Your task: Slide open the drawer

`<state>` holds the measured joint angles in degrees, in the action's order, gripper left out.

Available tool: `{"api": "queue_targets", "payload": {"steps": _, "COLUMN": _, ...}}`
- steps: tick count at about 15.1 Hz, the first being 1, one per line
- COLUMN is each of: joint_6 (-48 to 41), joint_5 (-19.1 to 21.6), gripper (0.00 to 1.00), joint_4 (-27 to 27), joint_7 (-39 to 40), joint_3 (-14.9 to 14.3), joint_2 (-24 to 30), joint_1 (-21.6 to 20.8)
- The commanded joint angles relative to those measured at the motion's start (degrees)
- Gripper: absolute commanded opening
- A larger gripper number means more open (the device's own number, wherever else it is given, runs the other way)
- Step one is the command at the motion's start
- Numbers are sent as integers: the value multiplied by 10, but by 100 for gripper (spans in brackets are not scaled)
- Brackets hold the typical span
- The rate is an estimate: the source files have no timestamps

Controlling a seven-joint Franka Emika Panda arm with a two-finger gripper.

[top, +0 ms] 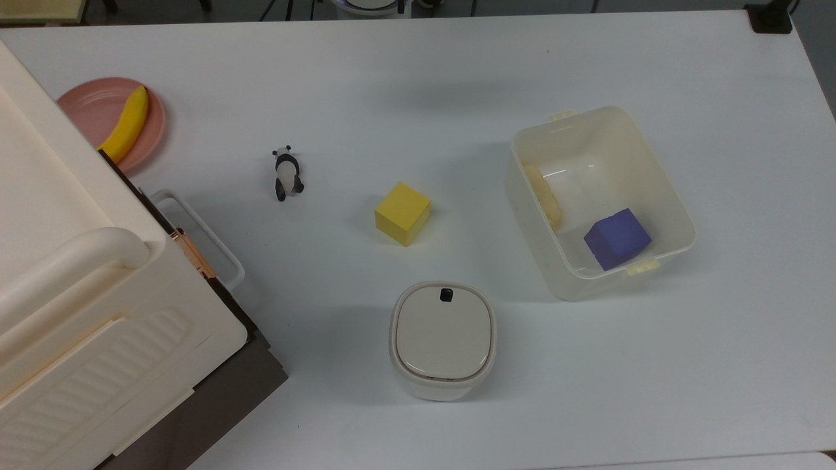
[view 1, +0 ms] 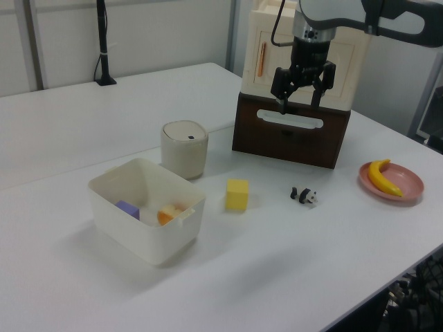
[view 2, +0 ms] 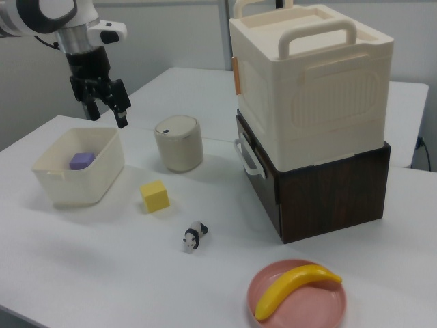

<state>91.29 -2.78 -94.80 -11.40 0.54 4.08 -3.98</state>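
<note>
Worktop (top: 457, 78): a broad white surface that carried everything; no writing could be read on it.
Cabinet body (view 2: 311, 82): a cream ribbed plastic box with a carry handle on top sat on the drawer unit and would likely add weight bearing down on it.
Drawer (view 2: 328, 191): it stood at the right view's right, under the cream box, apparently shut, its dark brown front facing the middle of the worktop. It looked stiff and wooden, fairly heavy, and likely to need a steady straight pull rather than a tug.
Handle (view 1: 289, 119): a white loop across the front panel, rigid and smooth by the look of it; judged the only sensible hold, taken at its middle so the drawer would not skew.
Bin (top: 601, 202): a translucent whitish tub that held a purple block and a pale orange piece, well apart from the drawer.
Lidded pot (top: 443, 339): cream, with a small dark mark on the lid; no brand was legible.
Gripper (view 1: 302, 86): it hung in the air with its fingers spread apart and nothing between them; in the left view it appeared above the handle.
Yellow cube (top: 402, 213): loose on the worktop, unmarked.
Labels: none could be read anywhere.
</note>
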Motion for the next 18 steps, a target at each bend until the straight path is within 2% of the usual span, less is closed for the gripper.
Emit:
{"api": "queue_targets", "payload": {"steps": 1, "joint_6": 110, "joint_5": 14, "gripper": 100, "joint_4": -62, "joint_7": 282, "joint_3": -18, "joint_2": 11, "joint_1": 27}}
{"api": "queue_targets", "payload": {"steps": 4, "joint_6": 114, "joint_5": 2, "gripper": 100, "joint_4": -60, "joint_7": 448, "joint_3": -19, "joint_2": -8, "joint_1": 45}}
{"api": "queue_targets", "payload": {"steps": 7, "joint_6": 115, "joint_5": -23, "gripper": 100, "joint_4": -57, "joint_7": 523, "joint_3": -19, "joint_2": -22, "joint_1": 54}}
{"api": "queue_targets", "payload": {"steps": 10, "joint_6": 110, "joint_5": -25, "gripper": 100, "joint_4": -56, "joint_7": 504, "joint_3": -19, "joint_2": -21, "joint_1": 54}}
{"api": "queue_targets", "payload": {"steps": 14, "joint_6": 93, "joint_5": -22, "gripper": 100, "joint_4": -45, "joint_7": 387, "joint_3": -18, "joint_2": -14, "joint_1": 48}}
{"api": "queue_targets", "payload": {"steps": 18, "joint_6": 79, "joint_5": -21, "gripper": 100, "joint_4": -43, "joint_7": 380, "joint_3": -18, "joint_2": -13, "joint_1": 48}}
